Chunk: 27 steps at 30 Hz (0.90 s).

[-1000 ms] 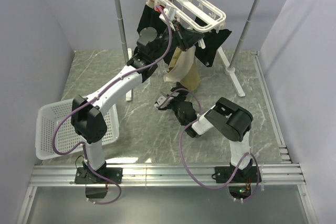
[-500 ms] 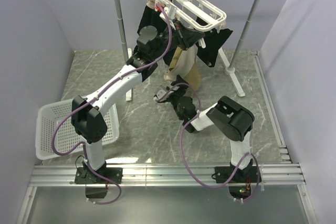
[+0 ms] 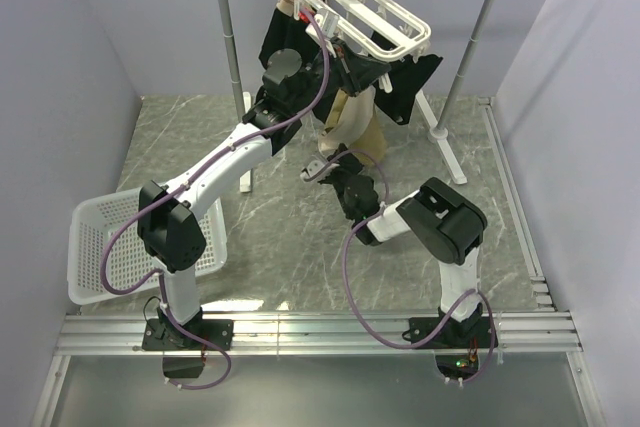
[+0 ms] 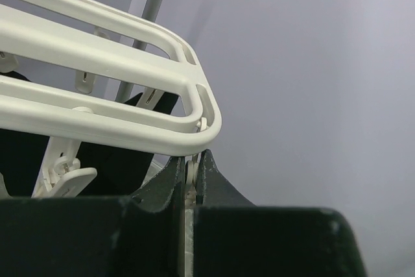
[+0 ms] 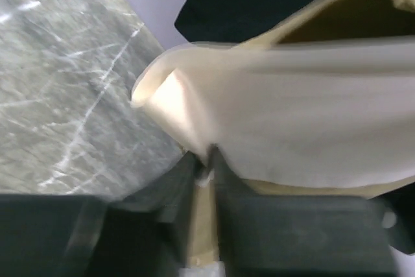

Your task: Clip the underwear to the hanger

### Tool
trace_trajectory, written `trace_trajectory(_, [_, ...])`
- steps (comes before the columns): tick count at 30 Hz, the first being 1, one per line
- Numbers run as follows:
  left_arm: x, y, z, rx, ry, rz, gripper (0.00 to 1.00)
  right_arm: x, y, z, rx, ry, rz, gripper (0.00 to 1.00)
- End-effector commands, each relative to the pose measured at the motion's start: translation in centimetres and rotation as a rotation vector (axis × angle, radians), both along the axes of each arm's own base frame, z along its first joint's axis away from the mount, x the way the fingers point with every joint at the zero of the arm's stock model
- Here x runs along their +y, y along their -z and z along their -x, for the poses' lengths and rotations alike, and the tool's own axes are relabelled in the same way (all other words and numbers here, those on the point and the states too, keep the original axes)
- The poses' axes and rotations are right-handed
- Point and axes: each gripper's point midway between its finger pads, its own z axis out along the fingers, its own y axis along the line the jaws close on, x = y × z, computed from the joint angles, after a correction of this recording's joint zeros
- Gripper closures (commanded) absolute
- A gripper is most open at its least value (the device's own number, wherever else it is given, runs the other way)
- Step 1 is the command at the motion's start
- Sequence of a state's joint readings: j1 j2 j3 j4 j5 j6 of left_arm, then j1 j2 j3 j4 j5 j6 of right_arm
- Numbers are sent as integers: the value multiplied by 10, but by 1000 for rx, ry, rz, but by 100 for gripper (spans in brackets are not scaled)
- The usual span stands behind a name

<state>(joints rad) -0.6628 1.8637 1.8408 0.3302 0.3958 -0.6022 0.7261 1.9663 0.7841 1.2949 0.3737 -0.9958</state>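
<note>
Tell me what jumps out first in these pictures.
The white hanger, draped with black garments, hangs high at the back. Tan underwear dangles beneath it. The left gripper pinches a clip at the frame's corner, and the right gripper nips the fabric's lower edge.

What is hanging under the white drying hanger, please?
Black garments and the tan underwear hang below the hanger. The left gripper hides where the underwear meets the clips, so whether it is clipped cannot be seen.

no text, labels, brands or numbers legible, none on the underwear (image 5: 292, 108), none on the hanger (image 4: 97, 53)
</note>
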Motion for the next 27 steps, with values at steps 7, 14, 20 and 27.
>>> trace_trajectory(7, [-1,-22,14,-68,35,23,100,-29,-156,53,-417,-128,-407,100])
trace_trajectory(14, [1,-19,17,-67,40,18,100,-61,-181,85,-431,-203,-451,100])
trace_trajectory(20, [0,-19,22,-62,62,22,100,-91,-195,75,-291,-230,-540,100])
trace_trajectory(27, [-1,-19,27,-60,93,39,100,-88,-212,89,-63,-445,-638,100])
